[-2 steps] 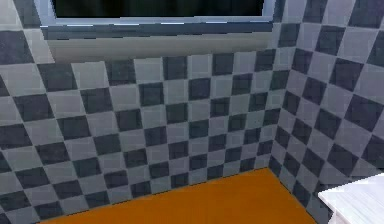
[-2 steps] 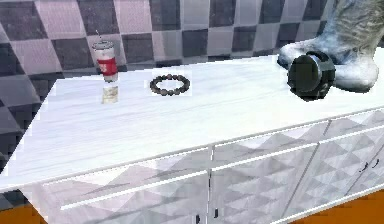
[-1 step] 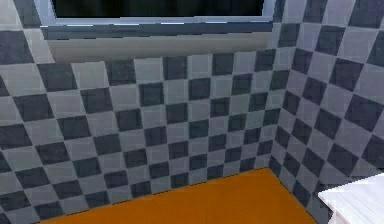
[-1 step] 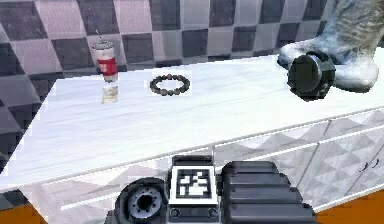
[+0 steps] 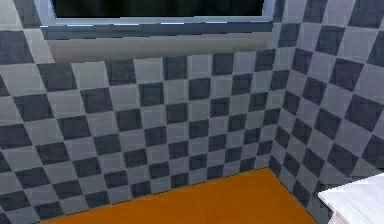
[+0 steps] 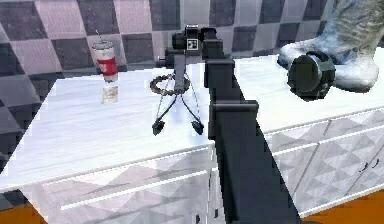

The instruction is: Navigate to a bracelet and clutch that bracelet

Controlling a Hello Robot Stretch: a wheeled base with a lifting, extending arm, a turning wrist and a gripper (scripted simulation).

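Observation:
A small dark ring that looks like a bracelet (image 6: 160,86) lies on the white cabinet top (image 6: 90,125) in the arm side view. My arm (image 6: 235,140) rises as a dark bar from the bottom edge, and the gripper (image 6: 177,126) stands at its far end, with two thin fingers (image 6: 157,126) spread down over the tabletop. The ring sits right at the gripper's body. Whether the fingers touch it is unclear, and I cannot tell whether the gripper holds anything.
A lidded drink cup with a straw and a red band (image 6: 106,66) stands left of the ring. To the right are a dark round object (image 6: 310,74) and a grey statue (image 6: 345,45). Checkered tile wall (image 5: 150,110), a window (image 5: 160,12) and orange floor (image 5: 200,200) lie ahead, with a white cabinet corner (image 5: 355,198).

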